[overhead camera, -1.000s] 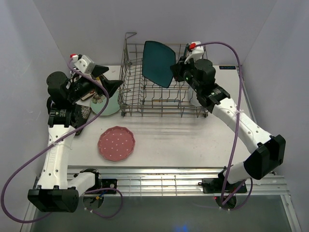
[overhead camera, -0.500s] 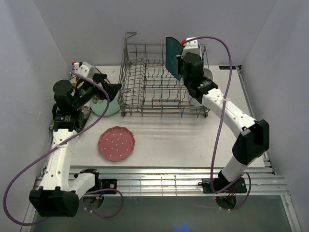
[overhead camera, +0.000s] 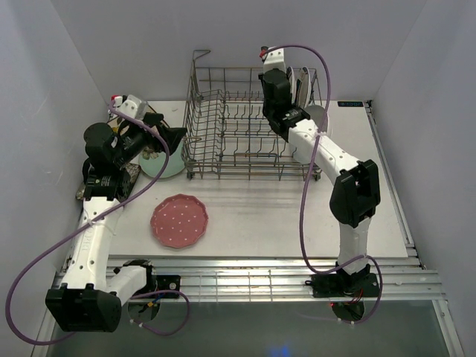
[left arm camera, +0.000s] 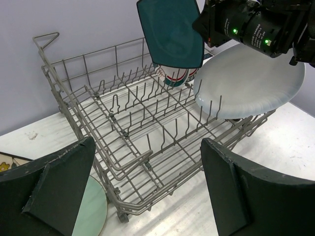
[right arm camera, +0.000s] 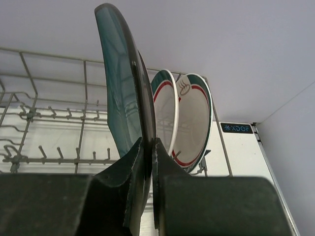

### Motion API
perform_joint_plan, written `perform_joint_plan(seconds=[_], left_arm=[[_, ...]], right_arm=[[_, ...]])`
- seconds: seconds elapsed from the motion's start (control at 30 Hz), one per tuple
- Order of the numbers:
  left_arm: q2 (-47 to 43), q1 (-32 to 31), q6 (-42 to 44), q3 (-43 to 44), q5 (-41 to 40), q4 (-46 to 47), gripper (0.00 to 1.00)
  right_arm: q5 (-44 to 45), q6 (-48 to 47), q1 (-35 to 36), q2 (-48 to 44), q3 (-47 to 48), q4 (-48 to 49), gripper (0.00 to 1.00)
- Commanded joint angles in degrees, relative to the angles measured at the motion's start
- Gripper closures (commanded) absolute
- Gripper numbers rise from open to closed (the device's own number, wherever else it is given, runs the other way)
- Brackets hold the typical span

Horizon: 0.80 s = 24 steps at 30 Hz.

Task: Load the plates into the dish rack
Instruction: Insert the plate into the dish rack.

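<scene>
Gripping the dark teal square plate (right arm camera: pixel 120 83) upright in your right gripper (right arm camera: pixel 146 150) | lower it straight into the dish rack (left arm camera: pixel 88 61), beside the rimmed plates (right arm camera: pixel 193 123) | left gripper (left arm camera: pixel 147 189) spread, empty.

— What colour are the arms?
— White links on the left arm (overhead camera: pixel 93 223) and right arm (overhead camera: pixel 327 152), with chunky black joints (overhead camera: pixel 355 193).
— Cables?
— A purple cable (overhead camera: pixel 302 223) trails off each (red caps (overhead camera: pixel 115 97) near the wrists). The left gripper (left arm camera: pixel 147 189) has matte black wedge fingers (left arm camera: pixel 59 189); two green lights (left arm camera: pixel 235 30) glow on the right wrist.
</scene>
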Motion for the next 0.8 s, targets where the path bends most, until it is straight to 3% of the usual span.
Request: perform_joint_plan(seconds=[0.0,0.3,0.77], left_arm=[[0.5,0.1,-0.5,-1.1,-1.5,0.8,0.02],[1.8,0.1,-0.7,-1.0,-2.3,0.8,0.02],[3.3,0.1,0.1,-1.9,-6.2,2.0,0.02]], right_arm=[[4.7,-3.2,-0.5,-0.1,8.0,13.4,0.92],[4.1,-1.8,-2.9,3.6,10.5,13.4,0.92],[3.9,-0.4,-5.0,7.5,7.6,21.5,0.92]])
